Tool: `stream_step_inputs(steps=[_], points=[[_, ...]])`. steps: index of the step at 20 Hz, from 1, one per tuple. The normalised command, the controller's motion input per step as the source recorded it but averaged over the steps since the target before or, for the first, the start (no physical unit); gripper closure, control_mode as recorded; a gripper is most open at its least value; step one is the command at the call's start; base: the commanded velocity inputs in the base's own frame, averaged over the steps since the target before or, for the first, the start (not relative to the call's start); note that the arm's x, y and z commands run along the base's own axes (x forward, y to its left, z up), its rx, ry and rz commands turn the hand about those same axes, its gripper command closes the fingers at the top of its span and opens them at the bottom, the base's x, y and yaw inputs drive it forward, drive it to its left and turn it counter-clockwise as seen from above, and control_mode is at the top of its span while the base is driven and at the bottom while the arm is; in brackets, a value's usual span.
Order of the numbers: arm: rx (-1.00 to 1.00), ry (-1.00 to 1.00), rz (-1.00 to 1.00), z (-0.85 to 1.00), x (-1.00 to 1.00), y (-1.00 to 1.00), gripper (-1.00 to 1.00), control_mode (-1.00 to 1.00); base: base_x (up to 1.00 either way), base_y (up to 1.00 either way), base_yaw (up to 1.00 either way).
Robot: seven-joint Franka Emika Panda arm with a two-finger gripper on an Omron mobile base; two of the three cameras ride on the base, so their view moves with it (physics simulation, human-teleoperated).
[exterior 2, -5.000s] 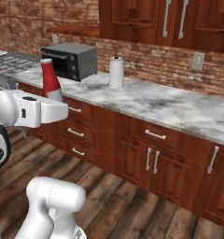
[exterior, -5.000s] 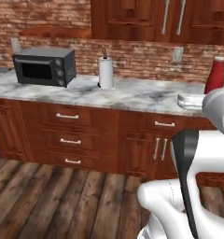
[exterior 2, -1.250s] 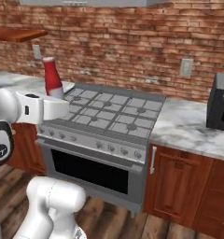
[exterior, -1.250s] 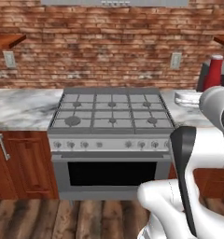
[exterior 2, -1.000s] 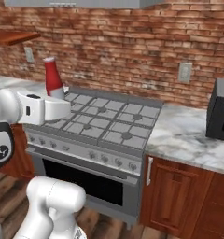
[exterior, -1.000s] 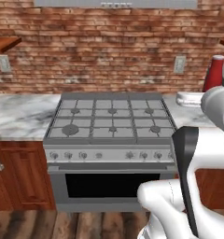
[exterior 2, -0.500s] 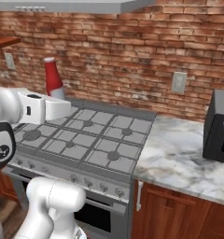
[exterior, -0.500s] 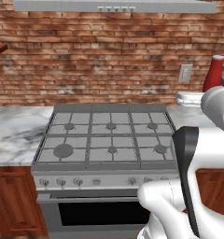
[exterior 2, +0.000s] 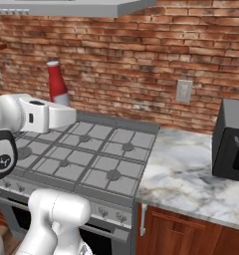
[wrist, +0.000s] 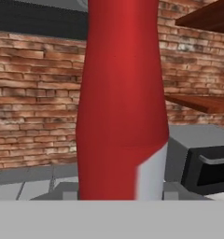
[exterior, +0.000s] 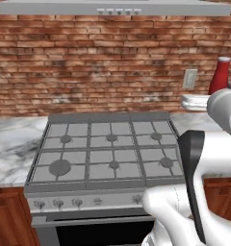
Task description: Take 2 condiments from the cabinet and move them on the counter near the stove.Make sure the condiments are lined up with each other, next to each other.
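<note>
Nearest the hand camera, the slim red squeeze bottle with a pale cap stands upright and close against the lens, its lower body dropping behind the bottom of that view, so the claw counts as closed around the bottle, though the finger tips themselves cannot be made out; in the left base view the same bottle rises above the white arm at the right edge, pale cap uppermost; in the right base view it stands just behind the white forearm, raised above the left side of the range, not resting on anything visible.

Below and beyond it lies the grey steel gas range with six burners and dark grates, its knob row along the front edge; to either side runs the white-grey veined marble desk over reddish wooden base cabinets.

Farther right on the desk sits a dark boxy microwave oven.

Behind everything is the red brick wall with a pale outlet plate, and a grey hood overhead.
</note>
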Motion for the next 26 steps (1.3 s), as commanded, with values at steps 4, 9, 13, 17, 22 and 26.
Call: stream_step_inputs(steps=[4, 9, 13, 17, 22, 26], points=[[0.0, 0.0, 0.0, 0.0, 0.0, 0.0, 1.0, 1.0, 0.53, 0.0, -0.12], [0.0, 0.0, 0.0, 0.0, 0.0, 0.0, 1.0, 1.0, 0.34, 0.0, -0.1], [0.0, 0.0, 0.0, 0.0, 0.0, 0.0, 1.0, 1.0, 0.0, 0.0, -0.02], [0.0, 0.05, 0.03, -0.19, 0.14, 0.0, 1.0, -1.0, 0.0, 0.0, 0.0], [0.0, 0.18, 0.18, -0.36, 0.14, -0.19, 1.0, -1.0, 0.0, 0.0, 0.0], [0.0, 0.1, 0.26, -0.32, 0.07, -0.42, 1.0, -1.0, 0.0, 0.0, 0.0]])
